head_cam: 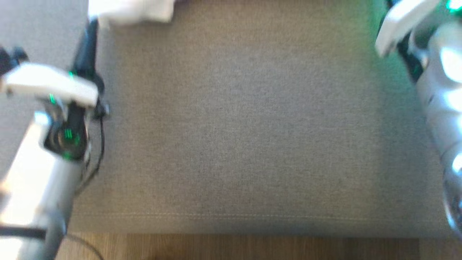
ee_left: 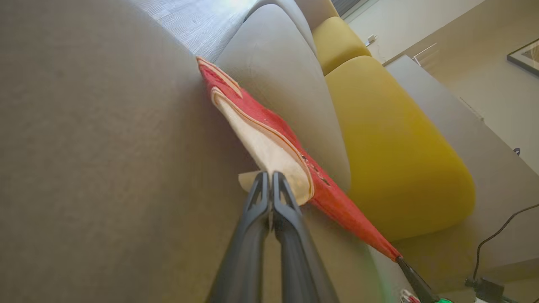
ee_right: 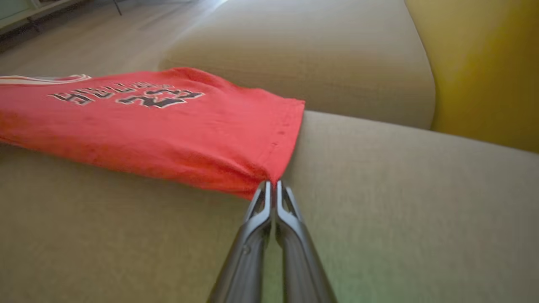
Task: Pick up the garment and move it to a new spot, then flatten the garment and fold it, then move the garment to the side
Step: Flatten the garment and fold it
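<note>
Right wrist view: R pincer (ee_right: 271,186) on garment (ee_right: 168,126)

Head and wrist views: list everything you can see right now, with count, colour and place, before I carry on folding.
red sports jersey with dark lettering: one, red with cream inside, held over the sofa seat by both grippers
grey fabric sofa: one, grey, under the jersey
yellow cushions: two, yellow, behind the seat
wooden floor: one strip, brown, past the sofa's front edge
framed picture: one, dark frame, on the pale wall
left gripper: one, dark, shut on the jersey's cream edge
right gripper: one, dark, shut on the red hem corner
</note>
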